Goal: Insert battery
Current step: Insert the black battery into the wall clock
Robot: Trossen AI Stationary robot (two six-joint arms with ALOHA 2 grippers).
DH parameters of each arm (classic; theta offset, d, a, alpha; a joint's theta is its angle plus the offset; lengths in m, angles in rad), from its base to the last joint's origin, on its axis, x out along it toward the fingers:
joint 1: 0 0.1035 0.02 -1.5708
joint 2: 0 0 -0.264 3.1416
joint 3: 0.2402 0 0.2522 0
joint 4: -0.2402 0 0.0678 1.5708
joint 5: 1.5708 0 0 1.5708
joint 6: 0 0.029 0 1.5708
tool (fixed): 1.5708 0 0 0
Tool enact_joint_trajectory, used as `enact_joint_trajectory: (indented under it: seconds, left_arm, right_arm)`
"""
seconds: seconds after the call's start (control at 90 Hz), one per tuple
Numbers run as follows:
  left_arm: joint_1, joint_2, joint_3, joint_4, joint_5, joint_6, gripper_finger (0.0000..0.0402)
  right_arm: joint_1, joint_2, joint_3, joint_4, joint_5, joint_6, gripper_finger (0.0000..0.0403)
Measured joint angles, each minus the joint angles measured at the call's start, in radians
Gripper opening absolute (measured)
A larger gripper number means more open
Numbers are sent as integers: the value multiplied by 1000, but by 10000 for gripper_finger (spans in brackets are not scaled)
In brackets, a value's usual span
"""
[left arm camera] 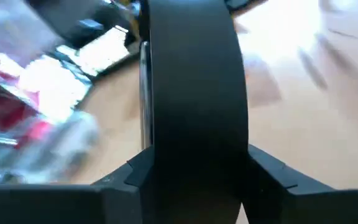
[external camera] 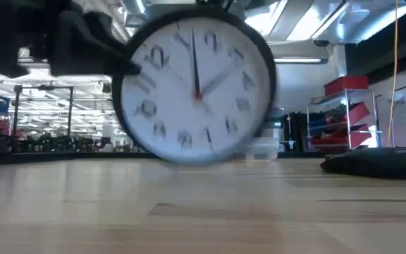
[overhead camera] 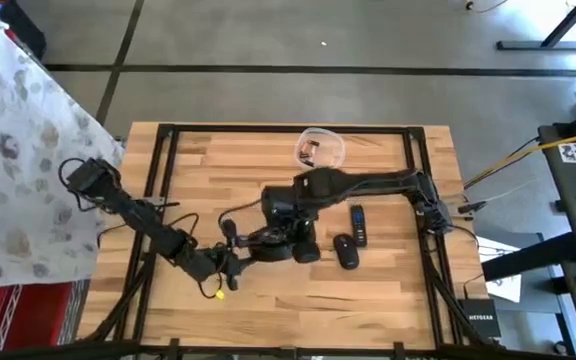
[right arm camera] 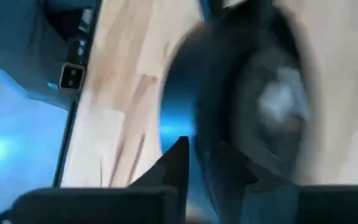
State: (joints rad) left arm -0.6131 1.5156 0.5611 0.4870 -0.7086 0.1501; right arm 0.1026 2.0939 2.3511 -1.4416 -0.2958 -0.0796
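Observation:
A round wall clock (external camera: 196, 88) with a black rim and white face is held upright just above the table, near its middle; from above it shows as a dark shape (overhead camera: 271, 245). My left gripper (overhead camera: 226, 262) is shut on it from the left side. My right gripper (overhead camera: 296, 232) is close to it on the right but does not hold it. The right wrist view shows the clock's dark back (right arm camera: 260, 106). No battery shows plainly; small items lie in a clear bowl (overhead camera: 320, 148) at the far edge. My left gripper pinches the clock's black rim (left arm camera: 194, 124) between its two fingers (left arm camera: 138, 171), which lie across the rim's width. It comes level from the table's left. The clock stands upright in the hold. My right gripper has nothing between its fingers (right arm camera: 178, 163); the clock is beyond them. It comes from the table's right, slanting down.
A black remote (overhead camera: 358, 224) and a black oval device (overhead camera: 346, 251), seen also as a dark device (external camera: 376, 162), lie right of the clock. A small yellow mark is on my left gripper. Black frame rails (overhead camera: 158, 170) run along both table sides.

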Motion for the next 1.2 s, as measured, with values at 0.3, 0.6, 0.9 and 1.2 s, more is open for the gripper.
enact_joint_trajectory:
  seconds: [0.3, 0.6, 0.9, 1.2]
  left_arm:
    - [167, -79, -1, -56, 181, -287, 141]
    - [513, -176, 1, -317, 455, -538, 131]
    - [624, -205, -5, -237, 704, -554, 144]
    - [622, -247, -9, -355, 830, -605, 152]
  right_arm:
    - [12, -216, -66, -2, 399, 38, 64]
    - [49, -263, -70, 1, 470, 110, 65]
    - [116, -262, -161, -1, 480, 153, 65]
    - [163, -262, -277, 0, 484, 190, 65]
